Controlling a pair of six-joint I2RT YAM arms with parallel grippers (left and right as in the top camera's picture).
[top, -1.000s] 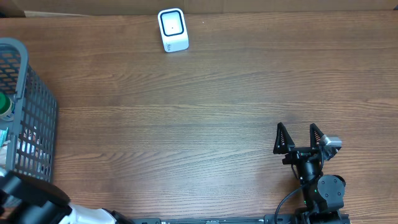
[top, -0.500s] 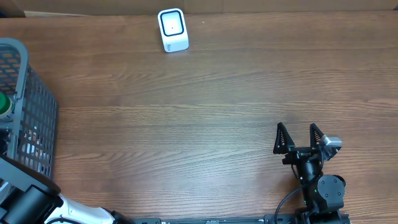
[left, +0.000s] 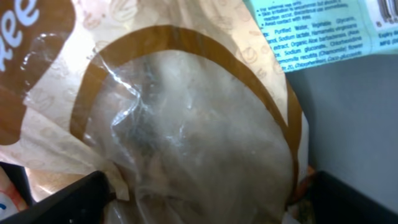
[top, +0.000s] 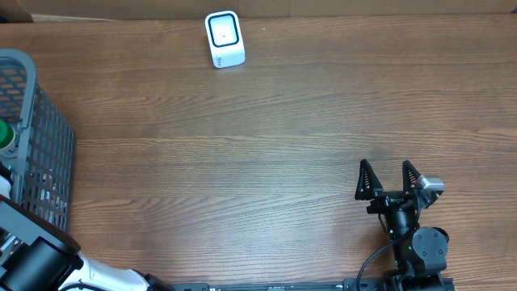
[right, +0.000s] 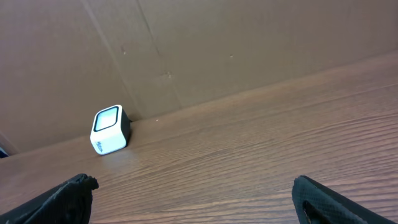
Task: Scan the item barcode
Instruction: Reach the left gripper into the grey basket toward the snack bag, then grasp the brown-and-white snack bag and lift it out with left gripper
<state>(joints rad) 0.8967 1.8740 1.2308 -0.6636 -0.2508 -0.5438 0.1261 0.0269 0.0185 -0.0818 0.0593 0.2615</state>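
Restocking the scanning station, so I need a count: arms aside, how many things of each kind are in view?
Barcode scanner: 1
Grey wire basket: 1
Brown-printed plastic bag: 1
Teal-labelled pack: 1
Green-topped item in the basket: 1
Other printed pack: 1
Total: at least 6
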